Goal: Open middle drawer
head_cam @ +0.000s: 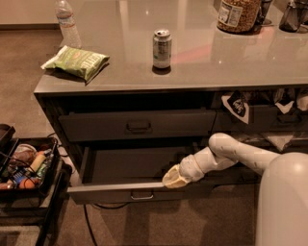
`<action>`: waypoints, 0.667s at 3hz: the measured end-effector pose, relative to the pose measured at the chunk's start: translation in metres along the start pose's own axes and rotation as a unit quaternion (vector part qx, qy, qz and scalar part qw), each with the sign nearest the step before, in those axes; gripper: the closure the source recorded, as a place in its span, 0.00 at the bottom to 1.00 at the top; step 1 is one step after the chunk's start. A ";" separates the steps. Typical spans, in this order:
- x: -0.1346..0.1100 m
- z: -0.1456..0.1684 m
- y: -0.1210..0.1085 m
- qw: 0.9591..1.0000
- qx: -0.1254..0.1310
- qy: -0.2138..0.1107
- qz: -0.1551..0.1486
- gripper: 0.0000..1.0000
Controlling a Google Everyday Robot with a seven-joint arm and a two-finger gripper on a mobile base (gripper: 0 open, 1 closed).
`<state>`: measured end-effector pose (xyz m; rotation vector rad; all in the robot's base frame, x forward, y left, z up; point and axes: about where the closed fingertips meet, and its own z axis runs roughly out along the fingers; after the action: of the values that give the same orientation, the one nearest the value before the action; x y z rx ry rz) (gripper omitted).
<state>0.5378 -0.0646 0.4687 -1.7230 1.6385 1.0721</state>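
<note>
The middle drawer (110, 192) is a wide dark grey drawer, pulled partly out of the cabinet, with a small pull handle (142, 195) at the centre of its front. Its grey inside floor (134, 166) shows and holds nothing. My gripper (174, 178), pale beige at the end of the white arm (226, 153), rests on the top edge of the drawer front, just right of the handle. The arm reaches in from the right across the drawer's opening.
A shut drawer (138, 126) sits above the open one. On the counter (202, 67) stand a can (161, 48), a green chip bag (79, 61), a water bottle (66, 24) and a jar (237, 13). A black cart (24, 168) of items stands left. A cable (89, 216) lies on the floor.
</note>
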 end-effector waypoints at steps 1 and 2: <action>-0.012 0.000 0.045 0.997 -0.048 -0.024 0.056 1.00; -0.024 -0.012 0.057 0.999 -0.030 -0.004 0.018 1.00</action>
<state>0.4850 -0.0684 0.5030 -1.7313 1.6534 1.1539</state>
